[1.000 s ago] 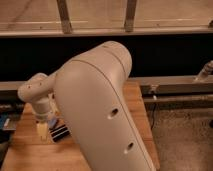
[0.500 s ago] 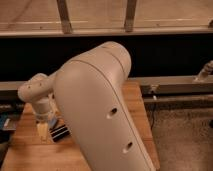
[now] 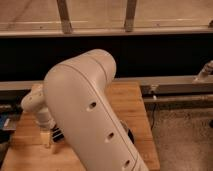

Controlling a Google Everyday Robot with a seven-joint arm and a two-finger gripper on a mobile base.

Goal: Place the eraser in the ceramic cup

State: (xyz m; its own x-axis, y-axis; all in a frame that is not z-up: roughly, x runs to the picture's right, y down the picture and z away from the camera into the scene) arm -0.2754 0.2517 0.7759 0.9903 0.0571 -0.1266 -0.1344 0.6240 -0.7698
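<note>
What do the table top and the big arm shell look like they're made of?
Table top: looks like wood, tan with lengthwise plank lines and a low sheen. Arm shell: probably moulded plastic, smooth off-white with a soft highlight and small round holes; painted metal can't be ruled out. The gripper hangs low over the table's left part.

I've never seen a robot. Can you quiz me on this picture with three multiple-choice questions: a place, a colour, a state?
1. Where is the tool? A. low at left, over the wooden table. B. by the windows. C. on the floor.
2. What colour is the arm? A. red. B. white. C. black.
3. The arm is: A. bent, reaching down. B. straight up. C. lying flat.
Answers: A, it hangs above the wood; B, its shell is pale; A, its elbow folds toward the table.
</note>
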